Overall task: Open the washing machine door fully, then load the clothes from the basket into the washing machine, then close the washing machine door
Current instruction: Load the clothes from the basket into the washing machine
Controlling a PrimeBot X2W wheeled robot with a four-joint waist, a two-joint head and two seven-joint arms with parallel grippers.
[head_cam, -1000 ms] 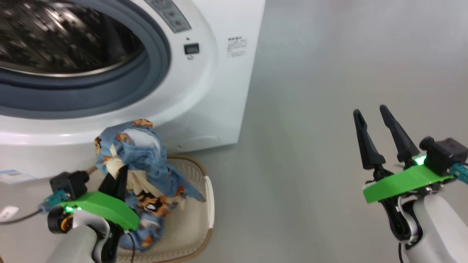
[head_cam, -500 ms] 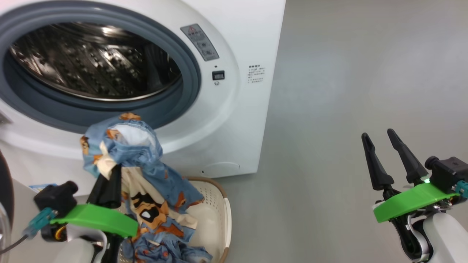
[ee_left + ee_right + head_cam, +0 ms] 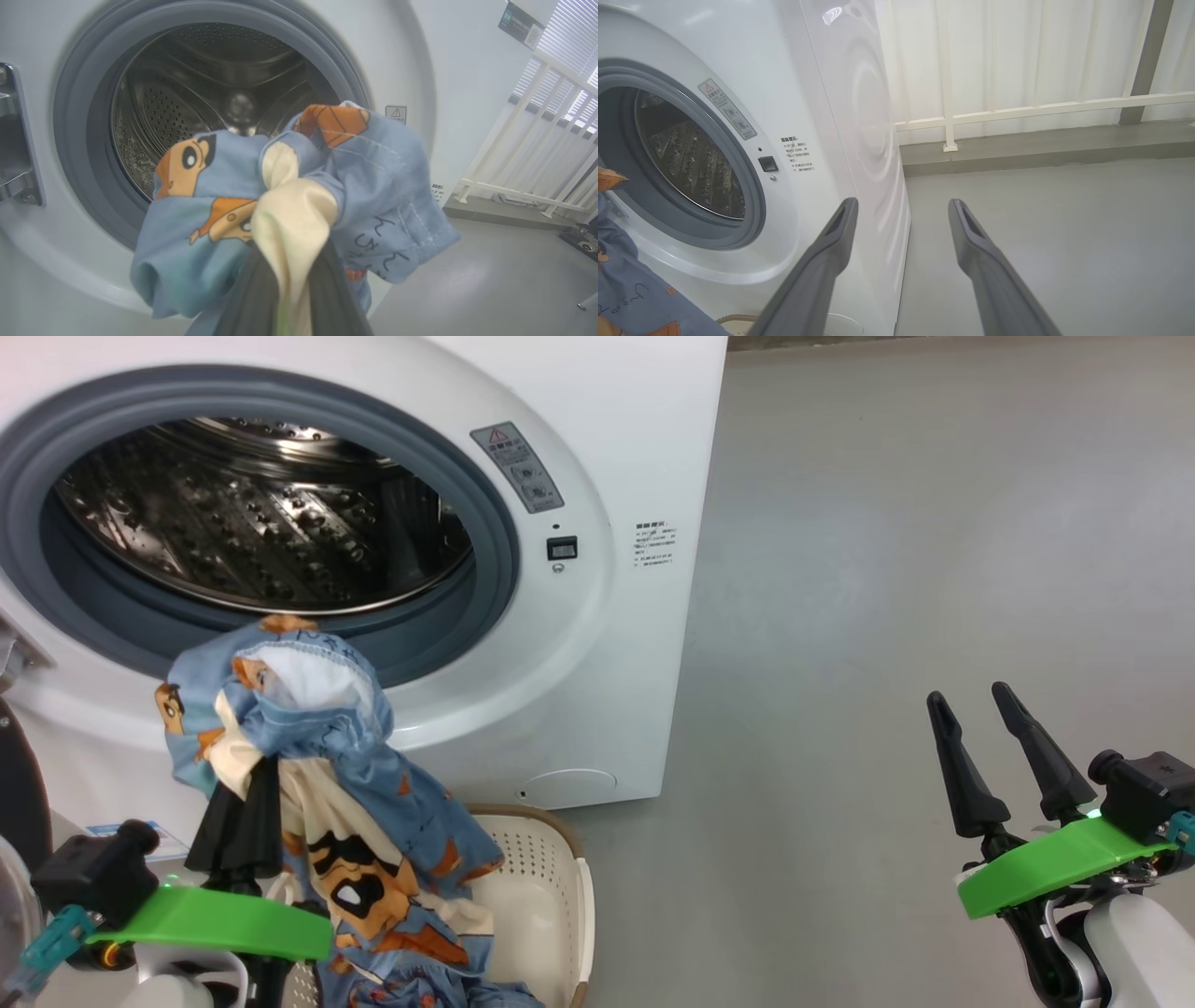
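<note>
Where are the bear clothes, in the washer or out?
Out. The left gripper holds the clothes outside the washing machine, trailing into the basket.

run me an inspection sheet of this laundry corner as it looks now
surface: smooth grey floor.
job's things: washing machine mouth open, steel drum shows no clothes inside; washing machine door swung aside at far left; clothes held up before the gasket, tail trailing into the basket.
clutter: nothing seen.
grippers: left gripper shut on the clothes; right gripper fingers apart, holding nothing.
cables: teal-plugged lead at the left wrist camera.
surroundings: white railing, window blinds.
</note>
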